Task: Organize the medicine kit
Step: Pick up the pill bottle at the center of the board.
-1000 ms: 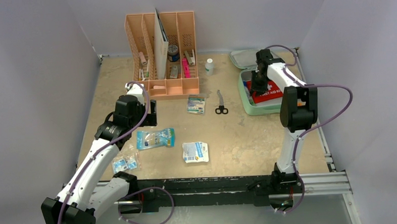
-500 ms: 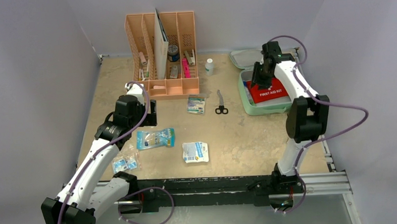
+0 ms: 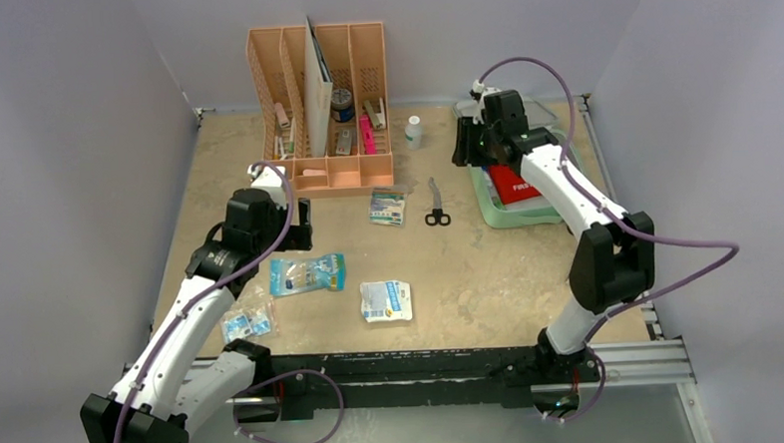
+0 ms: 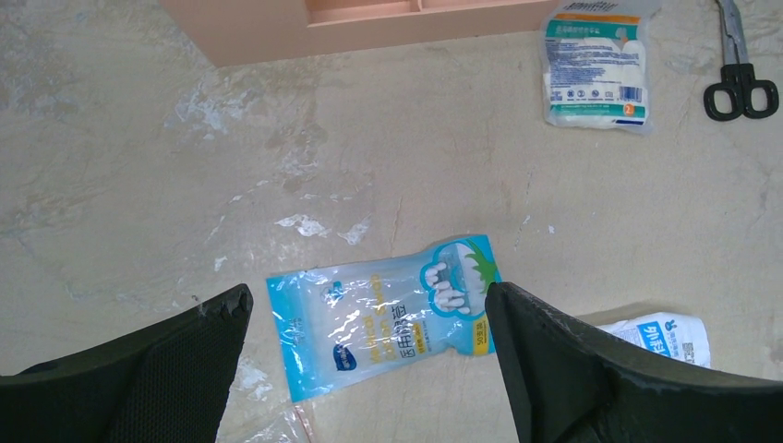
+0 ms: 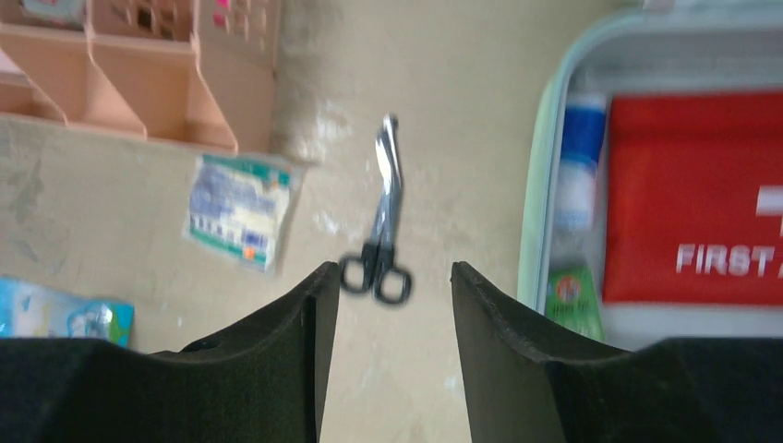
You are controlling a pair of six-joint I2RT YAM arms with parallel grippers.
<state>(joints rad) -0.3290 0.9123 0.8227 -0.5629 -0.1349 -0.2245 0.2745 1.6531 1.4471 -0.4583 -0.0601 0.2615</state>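
The medicine kit (image 3: 508, 219) is found open at the far right corner of the worktop (image 3: 490, 277), with a red pouch (image 3: 514, 184) packed inside. Scissors (image 3: 435, 205) and several packets (image 3: 307, 273) are left outside. The left end effector (image 4: 367, 295) and right end effector (image 5: 392, 272) are seen released, nothing grasped.

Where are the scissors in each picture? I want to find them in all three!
Top external: the scissors lie mid-table, towards the back.
Left wrist: the scissors are in the top right corner.
Right wrist: the scissors are in the middle, left of the medicine kit.
Shared landmark: the green-and-white packet, just left of the scissors in every view.
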